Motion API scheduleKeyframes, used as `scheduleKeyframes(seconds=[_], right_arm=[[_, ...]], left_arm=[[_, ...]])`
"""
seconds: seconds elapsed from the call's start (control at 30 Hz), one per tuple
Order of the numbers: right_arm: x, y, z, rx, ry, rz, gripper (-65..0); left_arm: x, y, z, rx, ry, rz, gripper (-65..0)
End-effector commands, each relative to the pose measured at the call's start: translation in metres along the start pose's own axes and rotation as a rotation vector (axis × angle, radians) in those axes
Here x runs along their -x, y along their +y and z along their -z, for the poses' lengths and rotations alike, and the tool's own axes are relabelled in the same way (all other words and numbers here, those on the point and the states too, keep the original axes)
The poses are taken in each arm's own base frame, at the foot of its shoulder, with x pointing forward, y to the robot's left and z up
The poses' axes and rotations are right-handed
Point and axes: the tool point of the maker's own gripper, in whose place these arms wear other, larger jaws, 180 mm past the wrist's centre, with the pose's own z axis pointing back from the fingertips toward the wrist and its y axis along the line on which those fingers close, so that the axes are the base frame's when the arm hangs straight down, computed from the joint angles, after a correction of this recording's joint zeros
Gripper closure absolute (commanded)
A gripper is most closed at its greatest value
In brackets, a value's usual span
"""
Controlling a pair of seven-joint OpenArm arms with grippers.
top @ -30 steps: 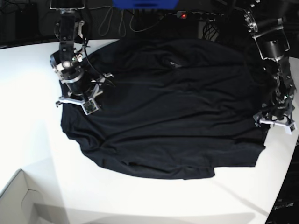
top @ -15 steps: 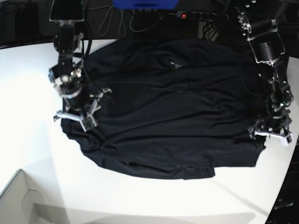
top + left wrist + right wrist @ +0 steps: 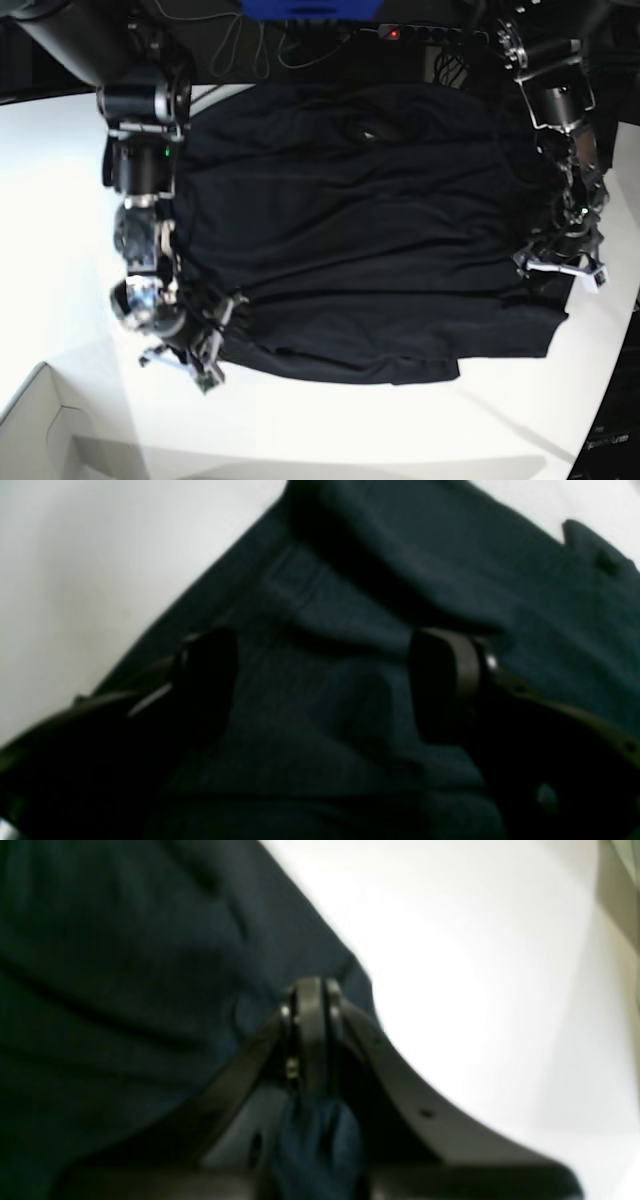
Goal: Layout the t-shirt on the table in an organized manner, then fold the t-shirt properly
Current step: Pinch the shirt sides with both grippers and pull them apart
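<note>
The black t-shirt (image 3: 370, 230) lies spread over the white table (image 3: 60, 200), wrinkled along its near hem. In the base view my right gripper (image 3: 185, 362) is at the shirt's near left corner. The right wrist view shows its fingers (image 3: 310, 1005) pressed together, shut on a bunched fold of the t-shirt (image 3: 315, 1140) beside bare table (image 3: 475, 965). My left gripper (image 3: 560, 268) sits low over the shirt's right edge. In the left wrist view its fingers (image 3: 440, 685) stand wide apart, open, with flat cloth (image 3: 320, 720) between them and table (image 3: 75, 555) to one side.
A white box corner (image 3: 40, 430) sits at the near left. Behind the table are a power strip with a red light (image 3: 395, 33), cables and a blue object (image 3: 310, 8). The table's curved edge (image 3: 615, 390) runs close past the left gripper.
My right gripper has travelled down the shirt's left side to its near corner and shut on the cloth. The left gripper has crept slightly inward over the right edge, still open.
</note>
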Motion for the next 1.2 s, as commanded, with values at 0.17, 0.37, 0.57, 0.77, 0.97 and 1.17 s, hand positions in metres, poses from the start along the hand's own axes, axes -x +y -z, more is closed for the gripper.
scheduleKeyframes(seconds=[0.17,0.37,0.57,0.77,0.97,1.17], right_arm=[[-0.008,0.009,0.036,-0.116,-0.011,0.105,0.0],[0.011,0.000,0.043,-0.113,-0.065,0.186,0.0],[0.041,-0.068,0.033,0.182,-0.093,0.208,-0.9],[0.042,-0.112,0.017,0.388,-0.146,0.182,-3.6],[0.037,-0.119,0.015,0.442,-0.144,0.178,-3.5],[0.035,-0.112,0.010,0.424,-0.087,0.173,-3.3]], left_arm=[[-0.009,0.003,-0.002,-0.005,-0.021,0.005,-52.1],[-0.009,0.004,-0.002,-0.005,-0.020,0.006,-52.1],[-0.011,0.003,-0.002,-0.003,-0.025,0.006,-52.1],[-0.009,0.001,-0.001,-0.001,-0.020,0.008,-52.1],[-0.010,0.000,-0.001,0.004,-0.021,0.003,-52.1],[-0.050,-0.015,-0.010,0.037,-0.122,0.020,-52.1]])
